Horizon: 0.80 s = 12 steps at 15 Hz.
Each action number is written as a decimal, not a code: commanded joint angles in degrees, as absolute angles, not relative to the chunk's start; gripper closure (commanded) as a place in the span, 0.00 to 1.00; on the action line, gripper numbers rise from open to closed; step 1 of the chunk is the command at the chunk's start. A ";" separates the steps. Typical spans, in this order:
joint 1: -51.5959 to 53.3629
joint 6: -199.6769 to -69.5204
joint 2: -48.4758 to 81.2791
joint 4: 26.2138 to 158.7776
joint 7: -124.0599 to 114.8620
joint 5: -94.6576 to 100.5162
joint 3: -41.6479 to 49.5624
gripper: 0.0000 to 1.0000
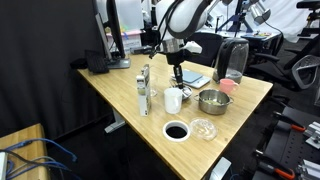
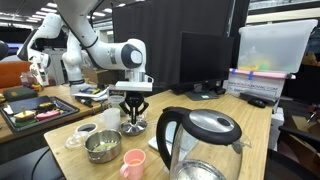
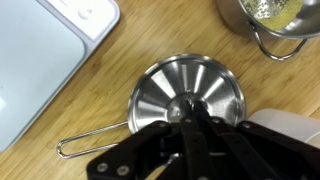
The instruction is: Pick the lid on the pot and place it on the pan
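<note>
A shiny steel lid (image 3: 160,88) with a round centre knob lies on a small vessel whose thin wire handle (image 3: 90,140) sticks out to the lower left in the wrist view. My gripper (image 3: 188,108) is straight above it, fingers closed on the knob. In both exterior views the gripper (image 1: 177,74) (image 2: 133,104) hangs low over the lid (image 2: 131,126), close to the white mug. The steel pot (image 1: 211,101) (image 2: 102,147) (image 3: 268,14) stands open beside it, with a short loop handle.
A white mug (image 1: 173,100) (image 2: 110,119) stands close to the gripper. A pink cup (image 1: 226,87) (image 2: 132,163), a kettle (image 1: 233,60) (image 2: 200,140), a clear glass dish (image 1: 203,128), a white ring with a black centre (image 1: 176,131) and a flat grey-white device (image 3: 40,45) share the table.
</note>
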<state>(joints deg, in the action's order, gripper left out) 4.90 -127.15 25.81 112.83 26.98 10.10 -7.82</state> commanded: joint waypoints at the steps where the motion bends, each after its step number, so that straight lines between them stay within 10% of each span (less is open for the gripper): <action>1: 4.37 -127.87 26.81 112.06 26.90 9.63 -8.36 0.99; 2: 4.34 -127.61 26.87 111.91 26.94 9.51 -8.41 0.72; 12: 4.53 -127.00 22.85 112.12 27.19 9.22 -8.23 0.13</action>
<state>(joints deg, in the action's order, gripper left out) 4.81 -127.10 22.74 112.23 27.30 9.07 -7.91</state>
